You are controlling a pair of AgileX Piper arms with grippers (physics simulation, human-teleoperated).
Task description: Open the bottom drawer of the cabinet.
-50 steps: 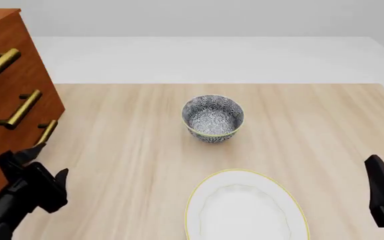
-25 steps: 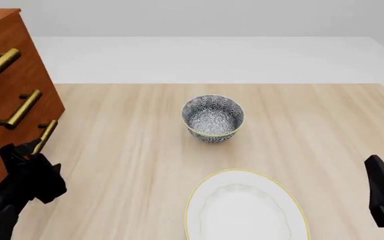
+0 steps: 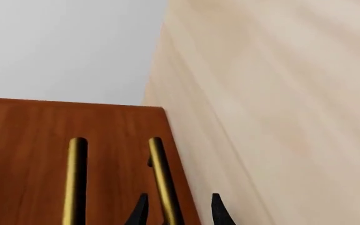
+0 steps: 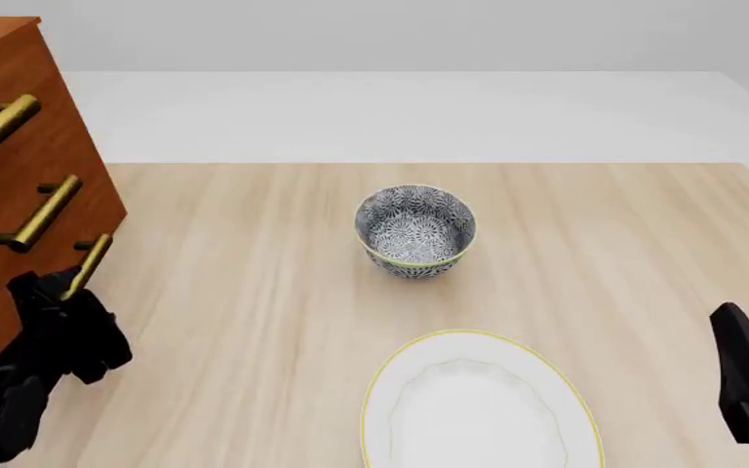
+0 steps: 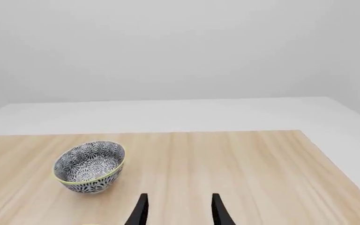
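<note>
The cabinet (image 4: 23,185) stands at the table's left edge, reddish-brown, with three brass bar handles on its front. The bottom drawer (image 4: 11,302) is the lowest one, and its handle (image 4: 89,265) sits just above my left gripper (image 4: 65,294). In the left wrist view that handle (image 3: 161,173) runs between the two black fingertips, and my left gripper (image 3: 178,211) is open around it, not closed on it. My right gripper (image 4: 739,336) hangs open at the table's right edge with nothing between its fingers, as the right wrist view shows (image 5: 178,211).
A patterned blue-and-white bowl (image 4: 413,232) stands mid-table, also in the right wrist view (image 5: 89,167). A white plate with a yellow rim (image 4: 479,405) lies near the front edge. The middle drawer's handle (image 3: 77,183) runs beside the bottom one.
My left gripper has moved forward and toward the cabinet, up to the bottom drawer's handle. The right arm has not moved.
</note>
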